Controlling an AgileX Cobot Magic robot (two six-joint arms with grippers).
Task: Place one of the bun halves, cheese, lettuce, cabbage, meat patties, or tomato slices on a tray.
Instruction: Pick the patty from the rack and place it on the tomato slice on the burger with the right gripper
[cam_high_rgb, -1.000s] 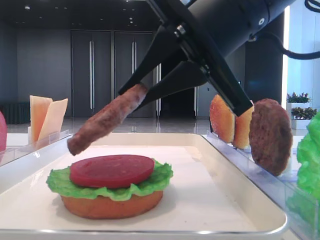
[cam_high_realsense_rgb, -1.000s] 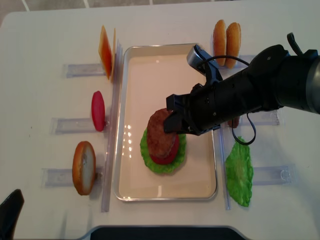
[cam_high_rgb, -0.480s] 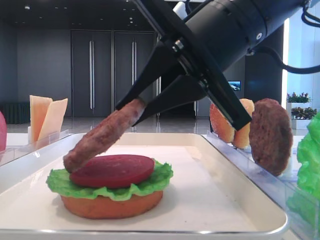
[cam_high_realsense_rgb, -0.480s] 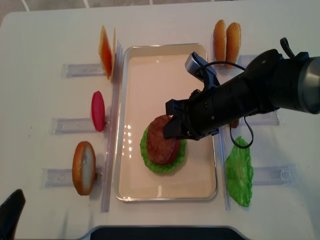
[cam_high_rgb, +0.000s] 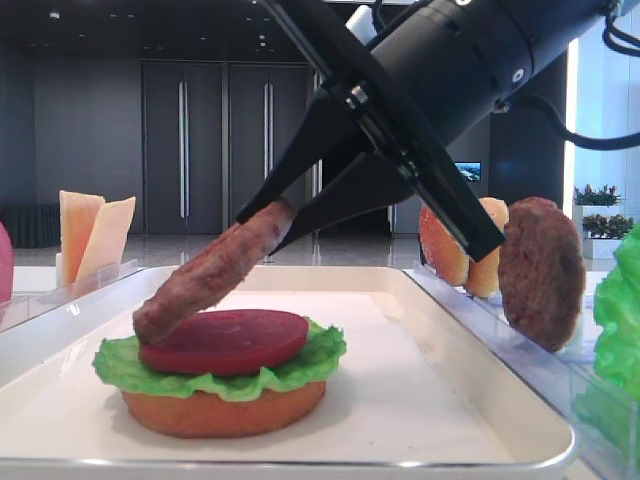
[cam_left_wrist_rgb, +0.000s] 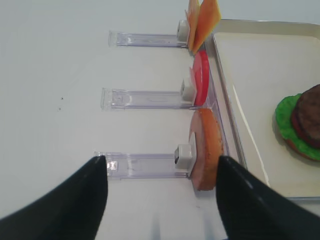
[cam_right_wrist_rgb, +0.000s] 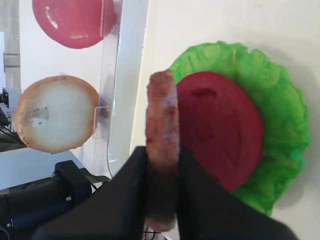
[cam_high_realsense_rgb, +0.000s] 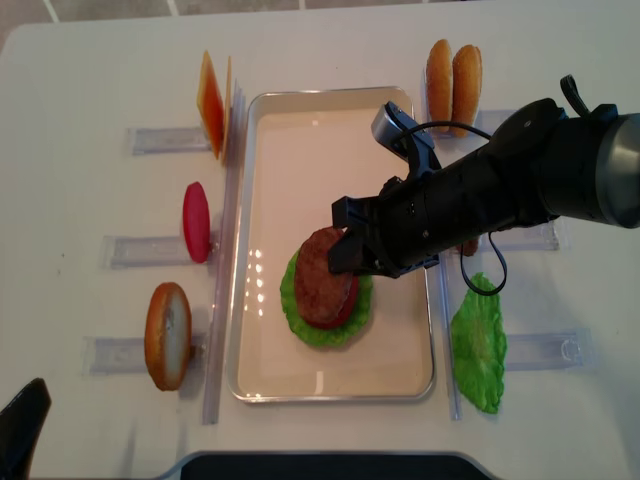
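My right gripper (cam_high_rgb: 272, 212) (cam_right_wrist_rgb: 162, 167) (cam_high_realsense_rgb: 347, 252) is shut on the edge of a reddish-brown meat patty (cam_high_rgb: 210, 272) (cam_right_wrist_rgb: 162, 115) (cam_high_realsense_rgb: 320, 275). The patty hangs tilted, and its low edge appears to touch the left rim of a tomato slice (cam_high_rgb: 225, 340) (cam_right_wrist_rgb: 220, 130). That slice lies on a lettuce leaf (cam_high_rgb: 305, 365) (cam_right_wrist_rgb: 282, 110) over a flat bun half (cam_high_rgb: 225, 412) on the cream tray (cam_high_rgb: 430, 400) (cam_high_realsense_rgb: 310, 140). My left gripper (cam_left_wrist_rgb: 160, 160) is open over bare table, with nothing between its fingers.
Clear racks flank the tray. On the left stand cheese slices (cam_high_realsense_rgb: 212, 100), a tomato slice (cam_high_realsense_rgb: 196, 222) and a bun half (cam_high_realsense_rgb: 167, 335) (cam_left_wrist_rgb: 206, 150). On the right are two bun halves (cam_high_realsense_rgb: 452, 72), a darker patty (cam_high_rgb: 540, 270) and a lettuce leaf (cam_high_realsense_rgb: 478, 345).
My right gripper has come down with the patty, bringing its low edge from above the stack onto the tomato slice. The grip stays shut.
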